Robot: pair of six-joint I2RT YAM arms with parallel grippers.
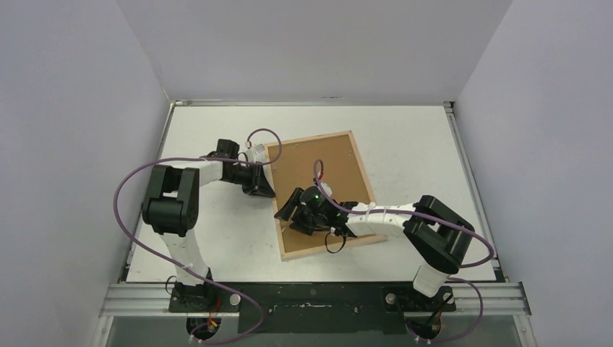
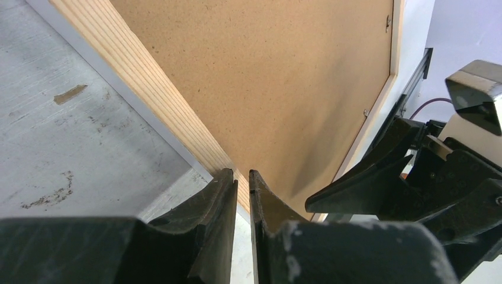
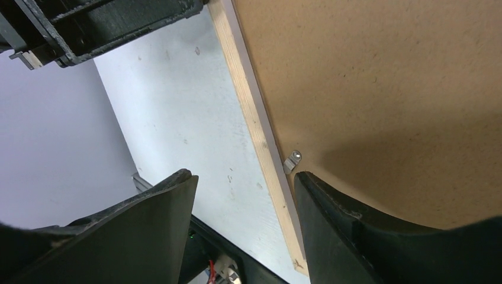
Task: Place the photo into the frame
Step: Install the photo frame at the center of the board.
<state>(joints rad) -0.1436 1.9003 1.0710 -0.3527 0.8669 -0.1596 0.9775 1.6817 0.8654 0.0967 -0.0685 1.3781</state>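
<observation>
Two grippers: L gripper point(image 2: 243, 174) pinches frame point(image 2: 151, 94) bar, R gripper point(image 3: 244, 176) wide, metal clip point(image 3: 292, 160) by its finger. R could miss clip & scrape backing panel point(image 3: 385, 77).

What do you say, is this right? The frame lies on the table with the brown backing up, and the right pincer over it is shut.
One thing is wrong. The frame does lie on the table with the brown backing up, but the right pincer over it is open, not shut. The right wrist view shows its fingers wide apart.
</observation>
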